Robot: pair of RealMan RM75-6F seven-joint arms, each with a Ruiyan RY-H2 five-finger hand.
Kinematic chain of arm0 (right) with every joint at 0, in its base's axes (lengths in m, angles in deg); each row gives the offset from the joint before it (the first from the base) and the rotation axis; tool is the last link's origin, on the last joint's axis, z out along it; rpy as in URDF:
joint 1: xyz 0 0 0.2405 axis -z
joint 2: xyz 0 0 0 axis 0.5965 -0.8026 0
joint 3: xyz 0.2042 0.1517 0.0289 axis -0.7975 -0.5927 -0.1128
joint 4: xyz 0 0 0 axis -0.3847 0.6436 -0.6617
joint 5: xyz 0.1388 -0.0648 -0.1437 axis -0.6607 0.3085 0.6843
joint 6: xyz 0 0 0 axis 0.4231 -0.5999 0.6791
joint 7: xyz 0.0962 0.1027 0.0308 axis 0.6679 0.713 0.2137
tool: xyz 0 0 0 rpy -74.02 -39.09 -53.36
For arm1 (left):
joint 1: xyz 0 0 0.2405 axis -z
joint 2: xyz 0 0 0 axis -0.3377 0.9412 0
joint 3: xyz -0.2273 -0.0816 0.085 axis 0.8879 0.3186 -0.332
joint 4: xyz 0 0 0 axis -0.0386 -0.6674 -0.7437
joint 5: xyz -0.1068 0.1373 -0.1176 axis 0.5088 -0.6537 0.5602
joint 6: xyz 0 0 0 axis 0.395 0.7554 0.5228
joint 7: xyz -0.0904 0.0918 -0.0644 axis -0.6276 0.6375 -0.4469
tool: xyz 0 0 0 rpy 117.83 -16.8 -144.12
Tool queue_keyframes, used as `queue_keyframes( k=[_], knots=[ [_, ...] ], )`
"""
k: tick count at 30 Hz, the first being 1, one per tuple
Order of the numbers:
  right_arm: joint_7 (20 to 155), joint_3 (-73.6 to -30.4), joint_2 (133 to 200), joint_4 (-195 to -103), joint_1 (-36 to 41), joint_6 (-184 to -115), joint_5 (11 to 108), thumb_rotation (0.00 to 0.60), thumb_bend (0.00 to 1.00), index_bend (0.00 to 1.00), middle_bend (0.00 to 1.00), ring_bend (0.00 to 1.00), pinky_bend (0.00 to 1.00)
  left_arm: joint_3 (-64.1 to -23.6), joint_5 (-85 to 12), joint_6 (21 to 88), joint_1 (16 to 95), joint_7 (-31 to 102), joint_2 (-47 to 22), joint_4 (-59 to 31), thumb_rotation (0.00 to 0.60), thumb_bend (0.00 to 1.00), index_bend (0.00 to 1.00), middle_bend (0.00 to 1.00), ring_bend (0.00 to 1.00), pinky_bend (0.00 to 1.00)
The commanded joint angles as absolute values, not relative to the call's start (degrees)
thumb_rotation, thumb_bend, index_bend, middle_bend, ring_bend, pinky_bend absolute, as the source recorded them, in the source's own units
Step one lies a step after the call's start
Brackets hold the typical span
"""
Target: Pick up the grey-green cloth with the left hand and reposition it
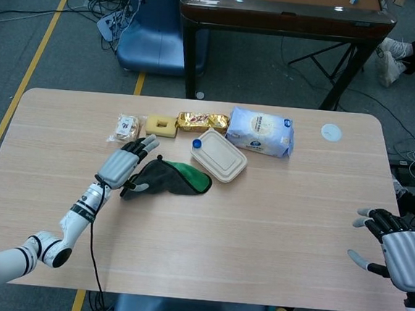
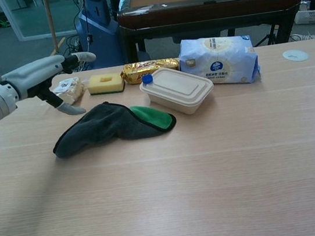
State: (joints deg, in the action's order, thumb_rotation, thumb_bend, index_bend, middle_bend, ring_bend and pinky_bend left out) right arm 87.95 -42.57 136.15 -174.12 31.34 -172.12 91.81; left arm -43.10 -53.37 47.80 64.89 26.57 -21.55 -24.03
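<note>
Two hands in view: your left hand (image 1: pixel 123 167) is released, fingers spread, holding nothing, hovering just left of the grey-green cloth (image 1: pixel 170 179), apart from it in chest view. Cloth lies flat on the table (image 1: pixel 282 213), green side showing at its right end, just left of the beige lidded container (image 1: pixel 218 154), near it but not clearly touching. Behind the container: blue-white packet (image 1: pixel 261 132), gold wrapper (image 1: pixel 202 120), yellow sponge (image 1: pixel 161 125), small snack bag (image 1: pixel 125 128). Your right hand (image 1: pixel 395 253) sits far right of the container, fingers spread, holding nothing
</note>
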Motion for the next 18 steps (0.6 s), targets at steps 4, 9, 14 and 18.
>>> queue_keyframes(
  k=[4,9,14,18],
  knots=[
    [87.8,-42.7,135.8,-174.3,31.2,-171.7,91.3,0.6,0.23,0.4,0.29,0.23,0.32,-43.3,-51.1,49.8,61.5,30.4,-17.9,-19.3,0.6,0.13,0.0,0.0,0.0,0.11],
    [88.0,-42.9,135.7,-174.3,30.7,-170.7,90.6,0.6,0.23,0.4,0.29,0.23,0.32,-44.0,-48.4,52.3,57.3,33.9,-13.3,-12.6,0.6,0.14,0.0,0.0,0.0,0.11],
    [88.6,-43.2,135.9,-173.6,29.9,-169.3,90.0,0.6,0.23,0.4,0.29,0.23,0.32,-45.4,-47.0,57.1,52.1,37.3,-8.5,-6.2,0.6,0.14,0.0,0.0,0.0,0.11],
    [88.7,-43.3,136.5,-173.2,29.2,-168.5,90.2,0.6,0.23,0.4,0.29,0.23,0.32,-46.8,-47.2,61.7,48.0,39.2,-5.6,-2.1,0.6,0.13,0.0,0.0,0.0,0.11]
  ],
)
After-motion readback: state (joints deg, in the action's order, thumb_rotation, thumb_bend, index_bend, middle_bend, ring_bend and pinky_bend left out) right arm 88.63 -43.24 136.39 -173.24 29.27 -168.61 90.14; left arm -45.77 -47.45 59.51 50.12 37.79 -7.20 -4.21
